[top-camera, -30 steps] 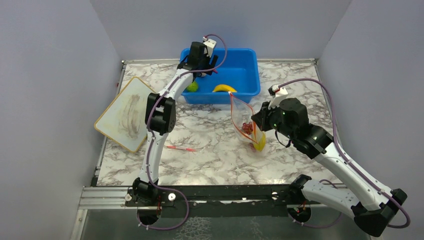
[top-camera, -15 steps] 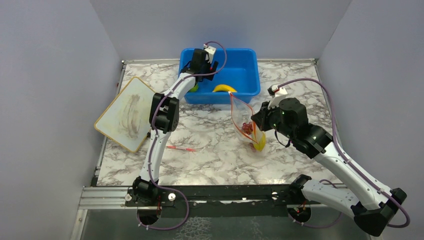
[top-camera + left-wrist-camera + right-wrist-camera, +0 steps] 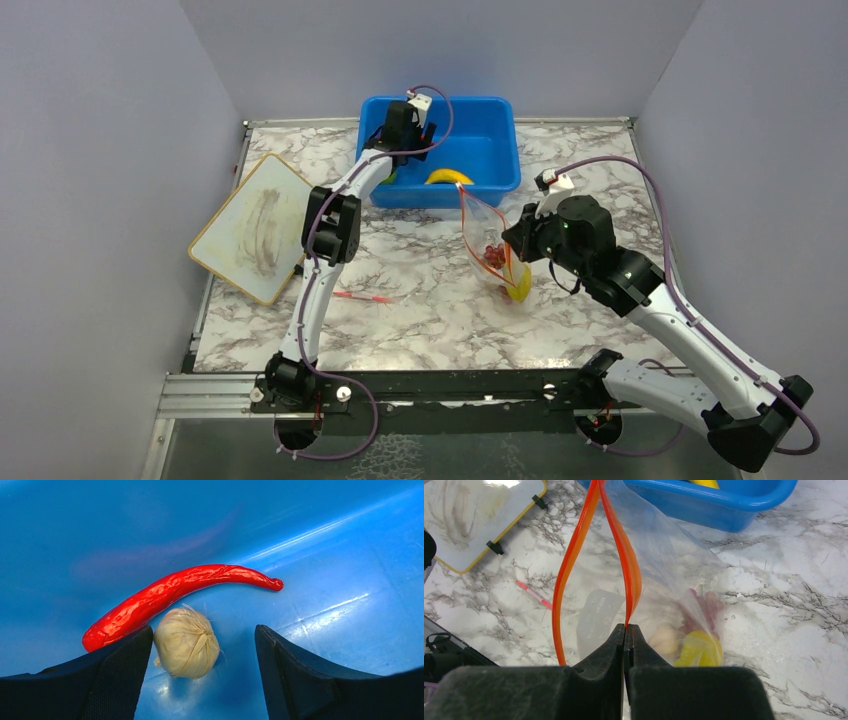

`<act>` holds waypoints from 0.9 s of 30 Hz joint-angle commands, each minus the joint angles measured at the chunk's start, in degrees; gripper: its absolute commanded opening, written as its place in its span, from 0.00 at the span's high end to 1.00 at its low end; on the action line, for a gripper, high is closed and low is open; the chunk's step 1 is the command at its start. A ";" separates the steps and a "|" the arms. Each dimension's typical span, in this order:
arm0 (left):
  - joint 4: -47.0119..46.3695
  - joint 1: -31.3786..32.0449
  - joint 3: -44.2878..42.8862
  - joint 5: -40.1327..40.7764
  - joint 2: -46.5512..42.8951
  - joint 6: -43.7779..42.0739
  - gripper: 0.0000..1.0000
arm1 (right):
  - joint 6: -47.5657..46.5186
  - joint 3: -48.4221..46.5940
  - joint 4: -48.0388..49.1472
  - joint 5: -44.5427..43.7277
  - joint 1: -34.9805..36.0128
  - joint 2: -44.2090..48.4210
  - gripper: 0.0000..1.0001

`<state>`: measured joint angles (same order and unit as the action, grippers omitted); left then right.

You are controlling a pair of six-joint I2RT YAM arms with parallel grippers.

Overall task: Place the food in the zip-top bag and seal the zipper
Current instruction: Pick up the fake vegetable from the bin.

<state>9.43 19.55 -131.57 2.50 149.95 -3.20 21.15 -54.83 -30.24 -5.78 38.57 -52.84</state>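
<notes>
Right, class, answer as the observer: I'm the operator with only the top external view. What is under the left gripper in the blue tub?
Observer: A garlic bulb lies between the left gripper's open fingers.
Operator: Anything else there?
Observer: A red chili lies right behind the bulb.
Operator: And the right gripper?
Observer: Shut on one lip of the zipper, the zip-top bag's mouth gaping.

garlic in tub, chili behind, prob. touching
</notes>
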 commanded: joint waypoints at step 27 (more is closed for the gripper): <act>-2.99 -1.01 9.64 -0.80 -10.85 3.69 0.71 | 1.94 1.03 1.50 0.78 0.27 1.52 0.99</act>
<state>6.00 18.74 -122.83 2.94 144.88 -0.86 21.89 -54.48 -29.93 -5.72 38.57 -52.71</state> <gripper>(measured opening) 0.391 0.012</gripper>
